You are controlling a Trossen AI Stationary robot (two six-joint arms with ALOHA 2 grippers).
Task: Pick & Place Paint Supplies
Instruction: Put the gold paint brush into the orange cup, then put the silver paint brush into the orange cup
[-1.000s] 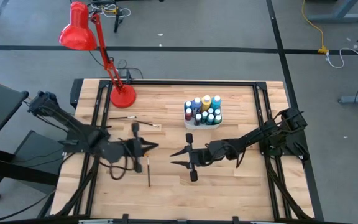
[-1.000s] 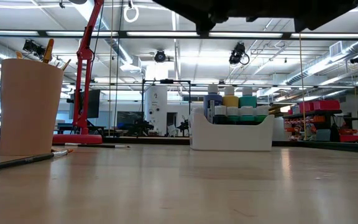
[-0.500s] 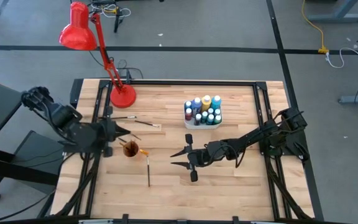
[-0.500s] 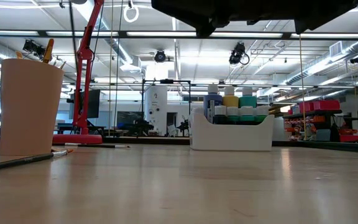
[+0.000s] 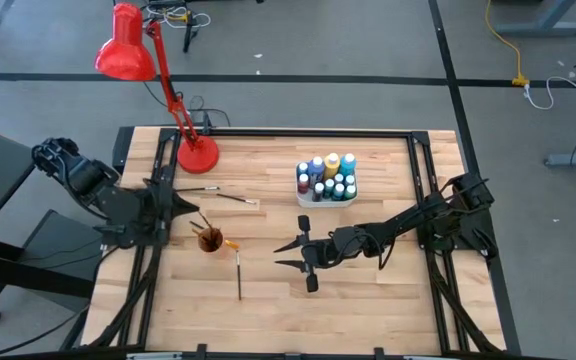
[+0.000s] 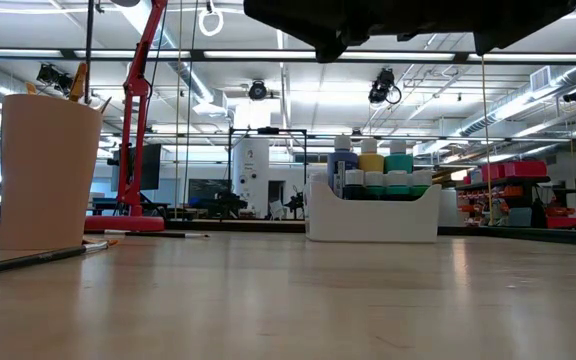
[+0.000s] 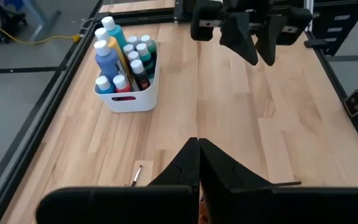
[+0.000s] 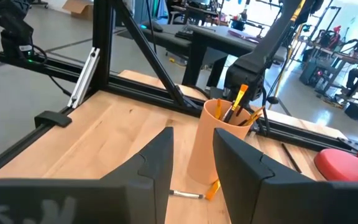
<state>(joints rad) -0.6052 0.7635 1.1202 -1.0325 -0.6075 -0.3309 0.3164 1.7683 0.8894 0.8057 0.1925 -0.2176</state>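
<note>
On the wooden table (image 5: 368,290) one white tray (image 5: 326,196) is seen right of centre toward the far edge, packed with paint bottles (image 5: 328,178); about ten caps can be counted from above, among them one tall blue bottle (image 7: 107,61), one yellow (image 5: 332,162) and several teal ones, though the exact number cannot be fixed. One orange cup (image 5: 209,240) is stood left of centre, with several brushes held upright in it; their count cannot be told. Three paintbrushes are counted lying loose on the wood: one long brush (image 5: 239,275) just nearer than the cup, and two more (image 5: 230,199) between the cup and the round base of the single red lamp (image 5: 197,155), which is set at the far left corner. The left gripper (image 5: 183,211) is held at the table's left edge, just beside the cup, its fingers pressed together on a thin paintbrush. The right gripper (image 5: 290,255) is hovered near the table's middle, its fingers parted and empty, pointed toward the cup and well apart from the tray. A broad bare stretch of wood is left along the near edge and between the right gripper and the tray. The table is bordered by a black frame (image 5: 438,200) on all sides.
</note>
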